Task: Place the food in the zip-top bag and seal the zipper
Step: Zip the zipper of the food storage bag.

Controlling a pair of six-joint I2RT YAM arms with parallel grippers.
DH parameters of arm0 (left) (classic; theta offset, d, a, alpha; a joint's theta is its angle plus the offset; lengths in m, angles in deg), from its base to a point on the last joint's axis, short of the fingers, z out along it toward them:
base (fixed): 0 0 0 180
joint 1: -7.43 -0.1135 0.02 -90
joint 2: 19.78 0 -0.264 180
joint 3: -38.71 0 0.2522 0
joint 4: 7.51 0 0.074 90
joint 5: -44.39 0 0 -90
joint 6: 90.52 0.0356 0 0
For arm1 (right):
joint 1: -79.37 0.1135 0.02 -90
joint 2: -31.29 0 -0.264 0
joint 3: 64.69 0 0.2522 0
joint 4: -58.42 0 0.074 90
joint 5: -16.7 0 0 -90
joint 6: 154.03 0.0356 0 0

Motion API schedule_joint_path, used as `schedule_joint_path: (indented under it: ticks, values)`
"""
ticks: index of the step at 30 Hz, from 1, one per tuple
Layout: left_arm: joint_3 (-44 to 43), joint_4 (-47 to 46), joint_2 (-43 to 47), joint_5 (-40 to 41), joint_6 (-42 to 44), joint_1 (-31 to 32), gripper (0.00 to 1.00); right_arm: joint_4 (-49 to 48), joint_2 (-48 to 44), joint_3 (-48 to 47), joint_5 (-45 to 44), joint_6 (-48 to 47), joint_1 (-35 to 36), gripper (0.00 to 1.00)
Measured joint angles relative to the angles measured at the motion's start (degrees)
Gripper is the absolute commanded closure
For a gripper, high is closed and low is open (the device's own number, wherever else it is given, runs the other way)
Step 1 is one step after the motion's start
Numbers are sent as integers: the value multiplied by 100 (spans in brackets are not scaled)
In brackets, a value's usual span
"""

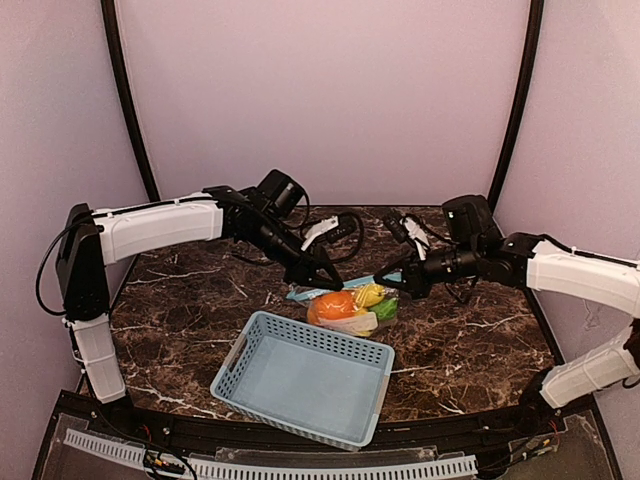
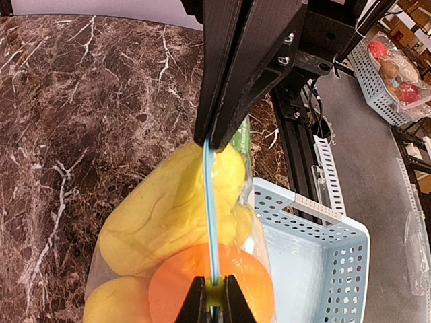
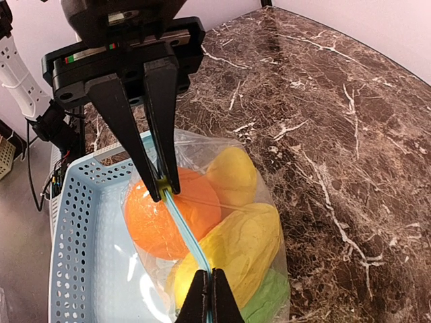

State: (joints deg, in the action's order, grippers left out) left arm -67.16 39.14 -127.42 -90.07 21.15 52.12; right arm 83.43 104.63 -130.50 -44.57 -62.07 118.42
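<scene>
While the food already sits inside the clear bag (image 1: 352, 310), the sealing looks only partly done: at left, the left gripper (image 1: 322, 278) is pinched tight on the blue zipper (image 3: 187, 235). In the middle, the bag lies on the marble table (image 1: 180, 290) just behind a blue basket (image 1: 300, 385), holding an orange (image 1: 333, 304), yellow fruits (image 3: 244, 245) and a green piece (image 1: 386, 308). At right, the right gripper (image 1: 386, 284) pinches the zipper's other end. Whether the whole strip is pressed closed cannot be told

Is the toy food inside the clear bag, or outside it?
Inside. The round orange toy fruit, the yellow oblong fruits and the green pod all show through the clear crinkly plastic bag.
</scene>
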Motion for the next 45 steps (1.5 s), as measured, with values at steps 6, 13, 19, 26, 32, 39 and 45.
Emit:
schedule_joint_path:
  ticks: [6,13,19,26,32,39,45]
  values:
    - [-48,-111,11,105,72,26,99,271,-247,0,-424,-68,2,100]
    - [-55,-284,11,184,149,63,99,507,-577,46,-782,-111,7,100]
    - [-57,-323,13,201,177,81,99,619,-765,76,-960,-127,7,100]
    - [-76,-326,31,229,214,87,99,706,-844,76,-1113,-129,7,100]
    - [-76,-326,72,295,227,87,99,730,-857,76,-1222,-129,7,100]
    - [-76,-326,74,313,254,85,99,820,-940,76,-1344,-129,7,100]
    - [-76,-321,74,332,278,83,99,870,-942,76,-1425,-129,7,100]
